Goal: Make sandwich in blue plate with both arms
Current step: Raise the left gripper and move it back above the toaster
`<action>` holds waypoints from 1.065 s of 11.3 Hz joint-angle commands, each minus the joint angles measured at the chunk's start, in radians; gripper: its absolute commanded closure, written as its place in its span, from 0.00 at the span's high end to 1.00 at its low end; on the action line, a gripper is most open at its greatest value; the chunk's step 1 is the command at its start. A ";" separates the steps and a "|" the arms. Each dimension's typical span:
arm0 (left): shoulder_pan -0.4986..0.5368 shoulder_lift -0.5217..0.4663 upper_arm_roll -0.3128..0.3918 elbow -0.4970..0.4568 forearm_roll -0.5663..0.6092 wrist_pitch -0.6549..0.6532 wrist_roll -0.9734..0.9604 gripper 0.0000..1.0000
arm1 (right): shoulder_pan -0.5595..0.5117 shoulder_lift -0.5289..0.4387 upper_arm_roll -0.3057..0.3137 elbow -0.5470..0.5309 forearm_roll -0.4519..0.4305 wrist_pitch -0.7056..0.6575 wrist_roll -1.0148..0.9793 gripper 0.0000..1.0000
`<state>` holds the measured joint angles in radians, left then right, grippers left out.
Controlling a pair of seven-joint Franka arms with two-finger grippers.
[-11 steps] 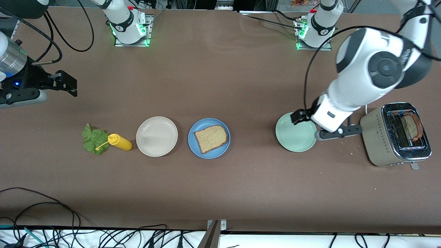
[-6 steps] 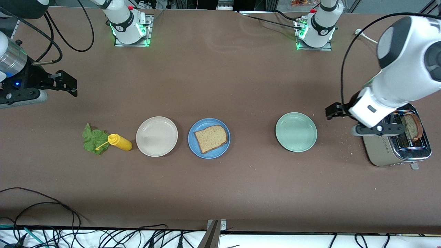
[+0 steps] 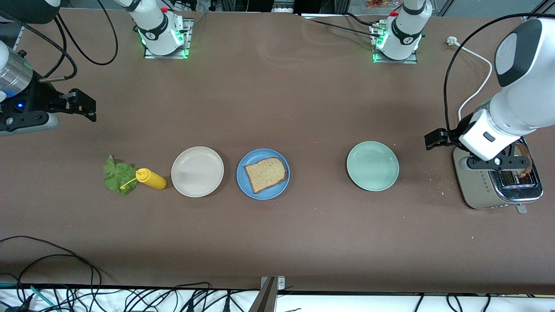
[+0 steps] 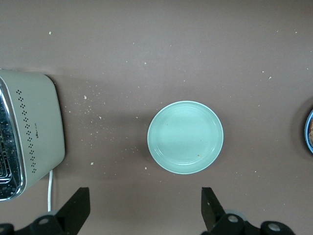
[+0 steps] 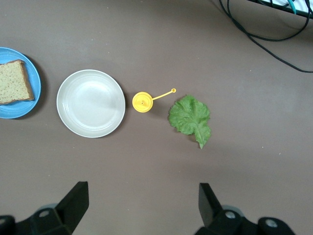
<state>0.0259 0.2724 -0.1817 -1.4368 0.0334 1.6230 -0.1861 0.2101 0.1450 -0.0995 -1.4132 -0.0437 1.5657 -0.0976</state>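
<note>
One bread slice [image 3: 265, 173] lies on the blue plate [image 3: 245, 184]. The left gripper [image 4: 145, 210] hangs spread above the toaster [image 3: 477, 186]; the right gripper [image 5: 142, 208] waits, spread, above the table's end.

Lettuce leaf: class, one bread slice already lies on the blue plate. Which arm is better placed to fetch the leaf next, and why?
Probably the right. The right gripper hangs open at the lettuce leaf's end of the table, while the left gripper is over the toaster, well away from the leaf.
</note>
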 commanded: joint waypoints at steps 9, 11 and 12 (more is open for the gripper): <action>0.072 -0.035 -0.007 -0.014 0.013 -0.041 0.157 1.00 | -0.008 0.005 -0.002 0.008 -0.008 -0.013 0.015 1.00; 0.085 -0.036 -0.007 -0.014 0.013 -0.049 0.166 1.00 | -0.002 0.030 0.000 -0.003 -0.007 -0.018 0.016 1.00; 0.085 -0.035 -0.007 -0.014 0.013 -0.049 0.166 1.00 | 0.003 0.037 0.001 -0.004 -0.007 -0.018 0.019 1.00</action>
<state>0.0938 0.2583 -0.1806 -1.4368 0.0335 1.5876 -0.0519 0.2070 0.1594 -0.1042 -1.4181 -0.0437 1.5585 -0.0934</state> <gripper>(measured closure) 0.000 0.000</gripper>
